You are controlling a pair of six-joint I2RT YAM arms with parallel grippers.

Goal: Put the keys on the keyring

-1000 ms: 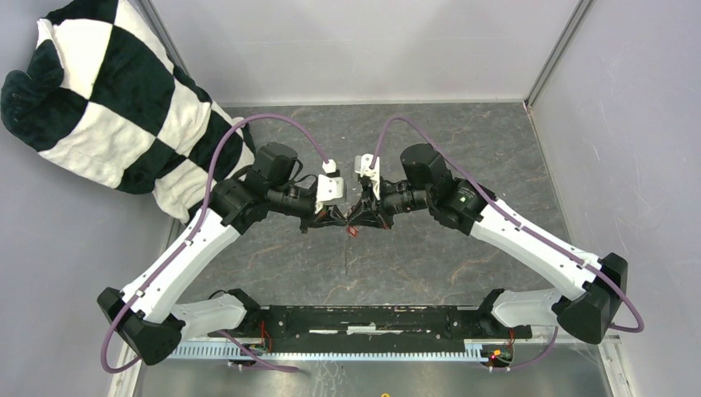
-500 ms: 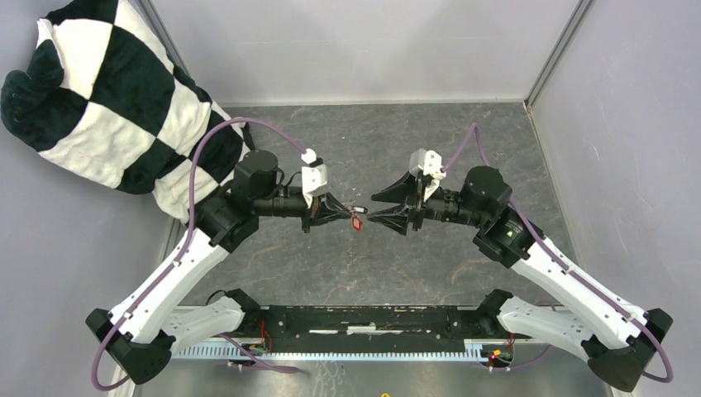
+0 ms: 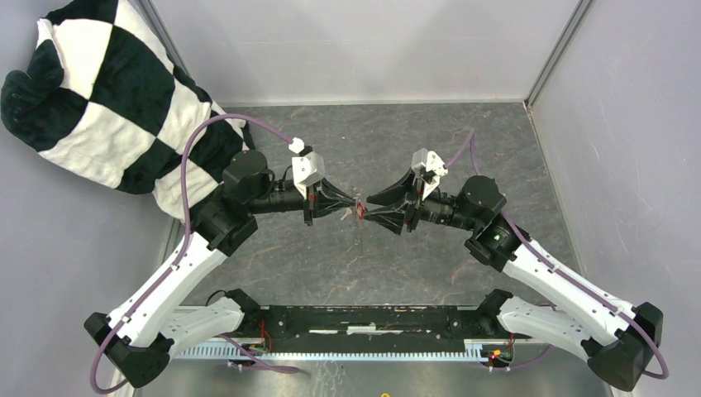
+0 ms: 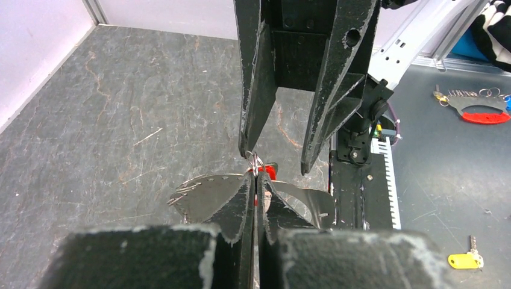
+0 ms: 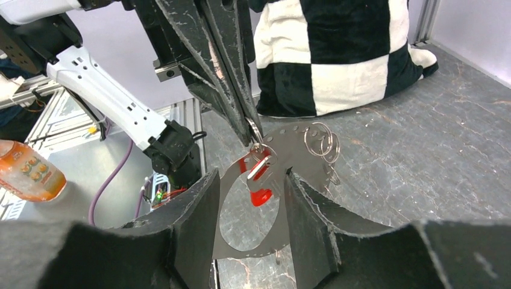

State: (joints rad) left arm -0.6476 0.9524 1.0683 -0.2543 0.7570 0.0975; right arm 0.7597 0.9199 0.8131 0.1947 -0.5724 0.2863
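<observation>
Keyring (image 5: 290, 155) is up off the worktop (image 3: 430, 141), mid-scene between the arms. Its edge is pinched in my left hand (image 4: 256, 182), fingers pressed together. The red-tag key (image 5: 260, 194) dangles at that pinch on a small ring (image 5: 255, 129). My right hand (image 5: 252, 176) is spread wide around it, gripping nothing. I read this as mid-threading. Next I need to close right on the key and feed it round without twisting. The top view shows only a red speck; the right wrist view shows both clearly. Can't find the black-tag key.
</observation>
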